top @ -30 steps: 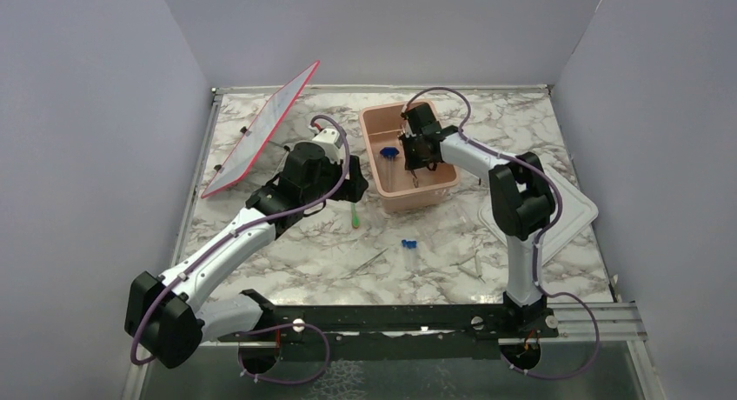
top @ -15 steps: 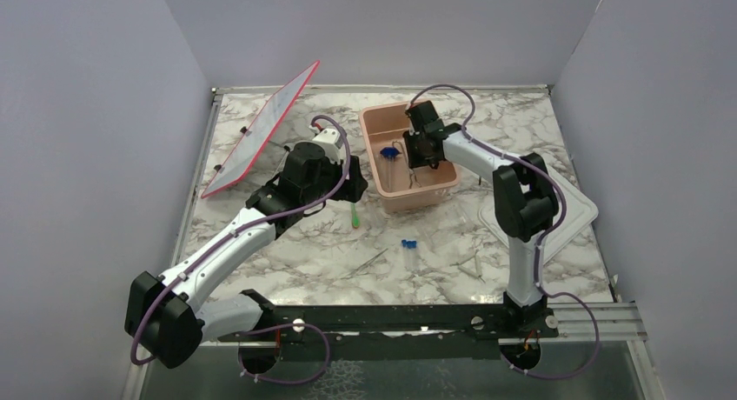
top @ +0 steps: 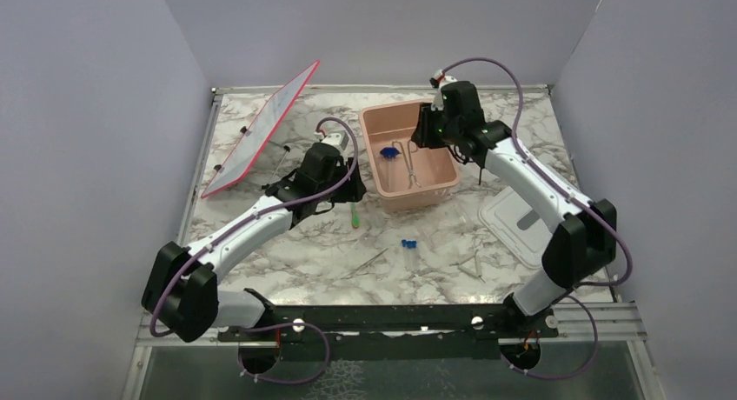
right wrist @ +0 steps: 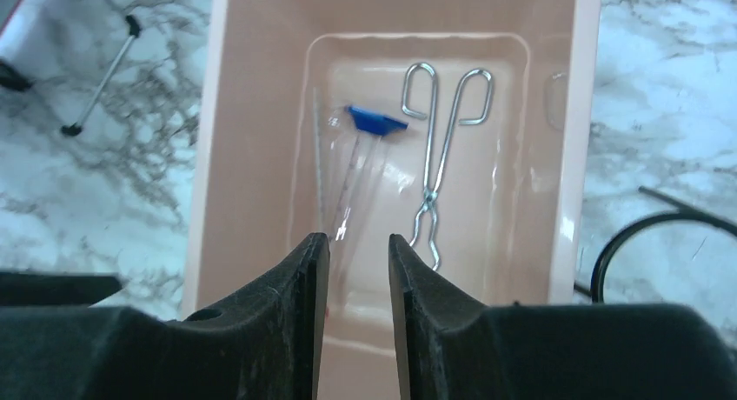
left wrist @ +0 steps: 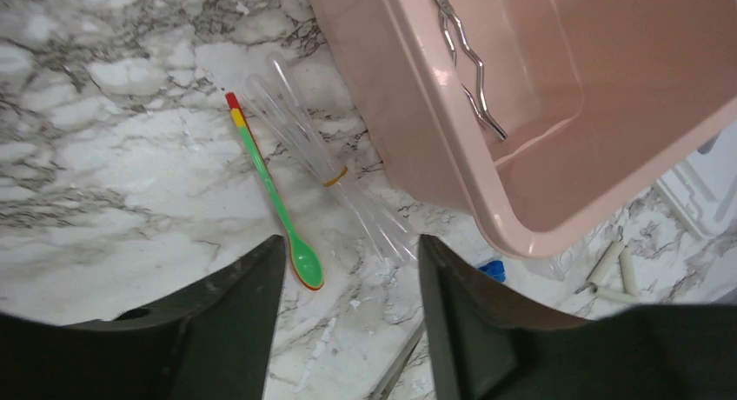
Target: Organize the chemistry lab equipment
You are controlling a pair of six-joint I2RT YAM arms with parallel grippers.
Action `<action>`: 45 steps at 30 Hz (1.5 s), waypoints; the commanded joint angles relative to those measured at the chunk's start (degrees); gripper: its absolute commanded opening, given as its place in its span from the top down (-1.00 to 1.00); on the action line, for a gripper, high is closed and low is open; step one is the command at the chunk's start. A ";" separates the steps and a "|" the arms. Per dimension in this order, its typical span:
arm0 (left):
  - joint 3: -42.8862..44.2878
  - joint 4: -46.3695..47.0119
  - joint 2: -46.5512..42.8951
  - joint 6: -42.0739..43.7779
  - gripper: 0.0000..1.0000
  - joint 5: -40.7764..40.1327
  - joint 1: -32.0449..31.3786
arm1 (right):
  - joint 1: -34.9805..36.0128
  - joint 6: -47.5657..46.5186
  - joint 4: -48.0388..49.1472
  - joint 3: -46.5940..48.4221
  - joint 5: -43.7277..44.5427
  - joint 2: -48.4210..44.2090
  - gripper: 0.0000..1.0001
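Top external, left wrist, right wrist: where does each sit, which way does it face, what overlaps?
Top external: high behind the bases, looking down on the table; left arm, right arm show.
Left wrist: over the table, looking down at green-yellow stick, clear tubes; left gripper at bottom.
Right wrist: above pink tub, looking straight in; right gripper at bottom.
Shared: tub and metal tongs appear in all three.

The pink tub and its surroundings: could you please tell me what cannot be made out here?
Left wrist view: the metal tongs run off the top edge; a blue cap sits partly behind the right gripper finger in view.
Right wrist view: the black wire ring is cut by the right edge.
Top view: pale sticks on the marble are too small to identify.
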 commanded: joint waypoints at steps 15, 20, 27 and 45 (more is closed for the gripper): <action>1.06 12.58 21.52 -19.22 0.10 3.23 0.21 | -0.18 9.33 9.46 -26.16 -11.38 -24.11 0.27; -0.19 13.20 23.29 -21.61 0.12 -2.85 0.30 | -0.16 9.79 9.54 -27.49 -12.47 -25.58 0.27; -0.64 18.15 26.58 -21.09 0.22 -1.14 0.55 | -0.17 9.98 9.48 -28.41 -12.27 -26.49 0.28; -4.62 10.07 3.66 -12.05 0.68 -10.70 0.67 | -0.17 11.85 13.07 -27.77 -24.84 -27.00 0.27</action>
